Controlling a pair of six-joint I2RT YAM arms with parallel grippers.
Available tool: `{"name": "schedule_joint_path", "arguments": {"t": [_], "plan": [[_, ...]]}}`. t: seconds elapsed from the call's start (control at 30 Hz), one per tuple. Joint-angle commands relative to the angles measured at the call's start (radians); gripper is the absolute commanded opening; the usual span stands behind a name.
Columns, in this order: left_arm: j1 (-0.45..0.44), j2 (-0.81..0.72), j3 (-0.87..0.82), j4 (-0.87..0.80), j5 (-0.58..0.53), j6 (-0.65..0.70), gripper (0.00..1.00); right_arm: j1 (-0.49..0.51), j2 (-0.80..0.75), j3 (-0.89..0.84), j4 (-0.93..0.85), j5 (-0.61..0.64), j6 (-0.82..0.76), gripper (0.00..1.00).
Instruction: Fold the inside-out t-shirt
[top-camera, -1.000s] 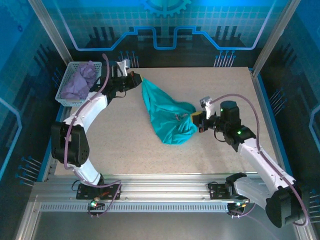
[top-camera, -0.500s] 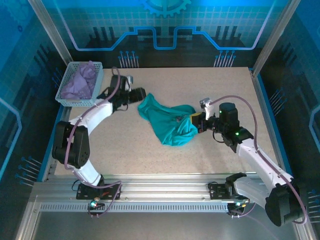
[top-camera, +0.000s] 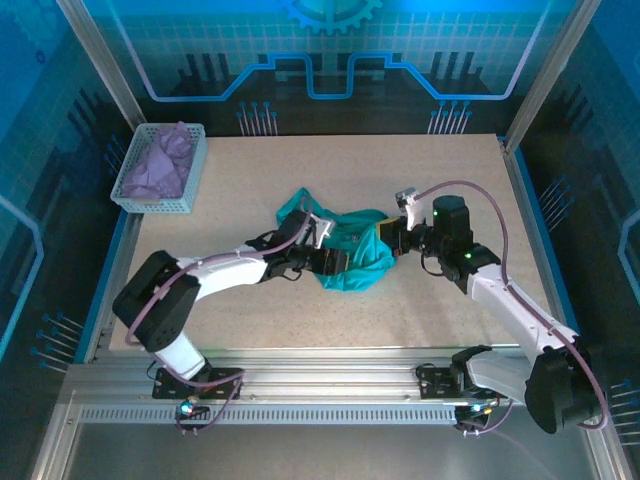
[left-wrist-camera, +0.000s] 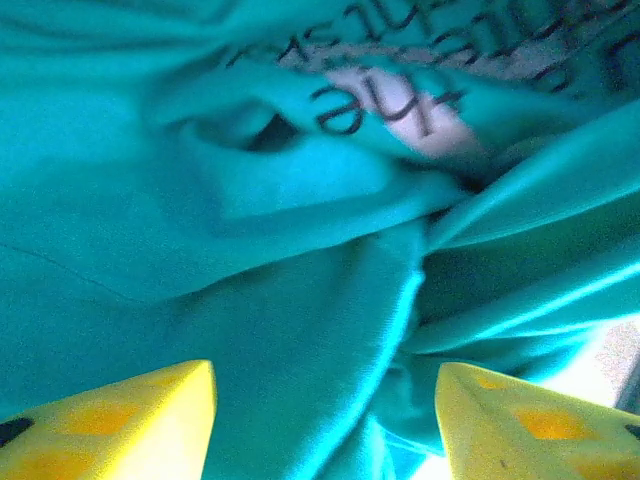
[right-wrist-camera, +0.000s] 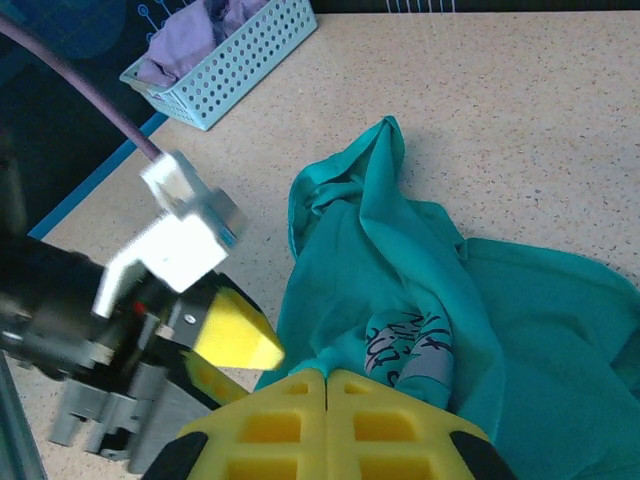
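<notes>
Broadly, we see the speckled table (top-camera: 450, 180) with the inside-out t-shirt (top-camera: 362, 232) bunched in a heap near its middle, between the two arms. At the far left corner sits a perforated light-blue basket (top-camera: 155, 205), well apart from the shirt, holding a crumpled lavender cloth (top-camera: 158, 165). The left gripper (top-camera: 338, 262) lies low at the shirt's near side, its yellow fingers (left-wrist-camera: 150, 420) spread, with teal folds between them but not closed on them. The right gripper (top-camera: 386, 240) meets the shirt's right edge with fingers pressed together; we cannot tell whether fabric is caught. Dark lettering (left-wrist-camera: 335, 110) runs across the cloth and a pale tag (right-wrist-camera: 432, 368), reversed and blurred, so we cannot read it.
</notes>
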Motion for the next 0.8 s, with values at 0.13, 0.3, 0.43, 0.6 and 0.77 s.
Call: {"name": "schedule_joint_path", "arguments": {"t": [0.13,0.3,0.43,0.6,0.77], "plan": [[0.002,0.088,0.108,0.018,-0.008,0.047,0.19,-0.013,-0.015,0.075,-0.021,-0.013,0.0,0.0],[0.104,-0.004,0.063,0.08,-0.005,-0.017,0.0,-0.064,-0.114,0.171,-0.06,-0.106,-0.004,0.0],[0.251,-0.092,-0.01,0.206,0.063,-0.138,0.0,-0.112,-0.272,0.127,-0.055,-0.12,0.022,0.0],[0.34,-0.149,-0.042,0.309,0.124,-0.193,0.0,-0.121,-0.37,-0.053,-0.048,0.004,0.026,0.0],[0.34,-0.186,-0.071,0.396,0.182,-0.206,0.0,-0.05,-0.318,-0.167,-0.009,0.069,0.004,0.0]]}}
